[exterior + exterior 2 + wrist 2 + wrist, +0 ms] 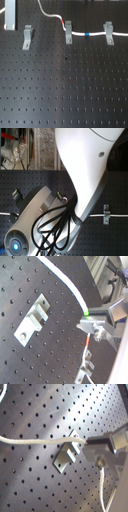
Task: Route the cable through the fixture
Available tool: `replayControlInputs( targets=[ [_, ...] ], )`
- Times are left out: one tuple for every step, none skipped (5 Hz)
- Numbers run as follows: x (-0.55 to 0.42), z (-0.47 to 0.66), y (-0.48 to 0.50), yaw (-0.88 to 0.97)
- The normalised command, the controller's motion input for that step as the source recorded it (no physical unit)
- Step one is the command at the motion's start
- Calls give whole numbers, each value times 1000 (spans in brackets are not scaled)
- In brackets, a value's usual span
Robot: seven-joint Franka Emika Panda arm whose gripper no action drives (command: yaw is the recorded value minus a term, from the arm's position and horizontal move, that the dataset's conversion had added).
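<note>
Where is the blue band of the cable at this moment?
In the first exterior view, the blue band sits on the cable between the middle clip and the right clip, near the top.

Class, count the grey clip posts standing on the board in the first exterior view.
3: left clip stands free of the cable; middle clip and right clip carry it. More may lie outside the picture.

Hidden from me: my own arm (82,173) blocks most of the second exterior view, covering the cable (117,217) between both frame edges, while both wrist views show my gripper's jaws closed on the white cable.
</note>
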Motion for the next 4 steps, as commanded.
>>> replayControlInputs(
  targets=[
    [0, 17, 0, 0],
    [52, 399, 242, 114],
    [179, 595, 332, 231],
    [146, 540, 262, 206]
  ],
)
